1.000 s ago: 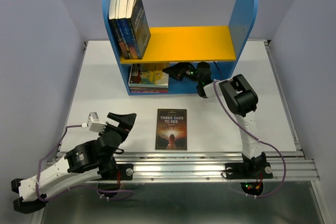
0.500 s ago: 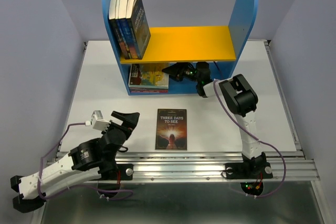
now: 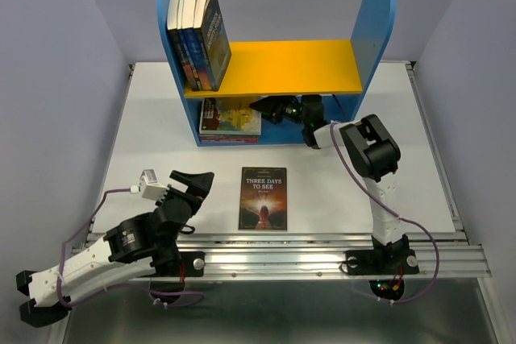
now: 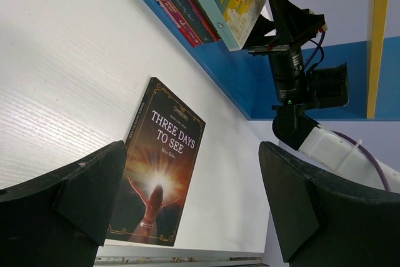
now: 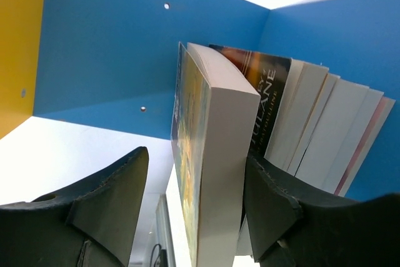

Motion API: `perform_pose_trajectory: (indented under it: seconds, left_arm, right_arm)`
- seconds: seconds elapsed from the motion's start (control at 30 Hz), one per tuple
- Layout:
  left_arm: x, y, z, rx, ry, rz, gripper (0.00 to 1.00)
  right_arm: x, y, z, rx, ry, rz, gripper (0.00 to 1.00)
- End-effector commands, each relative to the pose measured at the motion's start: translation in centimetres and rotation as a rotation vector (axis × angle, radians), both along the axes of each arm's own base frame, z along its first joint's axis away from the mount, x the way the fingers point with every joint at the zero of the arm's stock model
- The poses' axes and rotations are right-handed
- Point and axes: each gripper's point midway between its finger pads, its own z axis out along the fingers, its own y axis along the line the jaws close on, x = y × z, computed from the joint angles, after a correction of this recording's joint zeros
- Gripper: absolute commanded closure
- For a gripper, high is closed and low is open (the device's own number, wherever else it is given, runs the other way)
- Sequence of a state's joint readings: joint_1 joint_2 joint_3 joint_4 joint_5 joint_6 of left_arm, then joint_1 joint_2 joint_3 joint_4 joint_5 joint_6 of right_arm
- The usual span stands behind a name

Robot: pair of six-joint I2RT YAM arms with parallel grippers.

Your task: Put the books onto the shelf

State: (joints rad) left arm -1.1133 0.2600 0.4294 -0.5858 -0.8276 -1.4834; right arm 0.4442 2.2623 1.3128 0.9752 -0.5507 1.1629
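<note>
shelf (image 3: 375, 22) stands at the far side of the table (image 3: 161, 118). upright books (image 3: 197, 38) sit at the left end of the yellow upper board (image 3: 282, 66), tilted against the left side panel; their titles are too small to read.

the flat stack of books (image 3: 228, 117) lies in the left part of the lower compartment. from above most of it is in view, with several thin book edges under the top yellow-covered book. the left wrist view cuts the stack (image 4: 187, 4) off at the top edge.

the right arm (image 3: 371, 155) reaches into the lower compartment, and from above its tips are partly under the board. in the right wrist view the right jaws stand apart on either side of the top yellow-covered book (image 5: 215, 154), with a clear gap on one side; contact on the other side cannot be judged. the back of the compartment is open.

the dark book "three days to see" (image 3: 264, 198) lies flat and face up on the table between the two arms, near the front edge.

left jaws are wide apart with nothing between them, well above the table just left of the dark book (image 4: 159, 167) and apart from it.
</note>
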Motion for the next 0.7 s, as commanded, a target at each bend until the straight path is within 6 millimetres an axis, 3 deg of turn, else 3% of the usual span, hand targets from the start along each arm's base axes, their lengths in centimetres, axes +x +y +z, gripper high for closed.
perform_pose_trajectory:
  seconds: [0.0,0.67]
  left_arm:
    - [0.4,-0.2,1.6,0.001,-0.028,0.005,0.01]
    - [0.5,-0.6,1.5,0.016,-0.022,0.001,0.01]
  right_arm:
    - [1.0,-1.5,4.5,0.010,-0.129,-0.075,0.35]
    - [2.2,-3.4,2.0,-0.187,-0.067,-0.198,0.21]
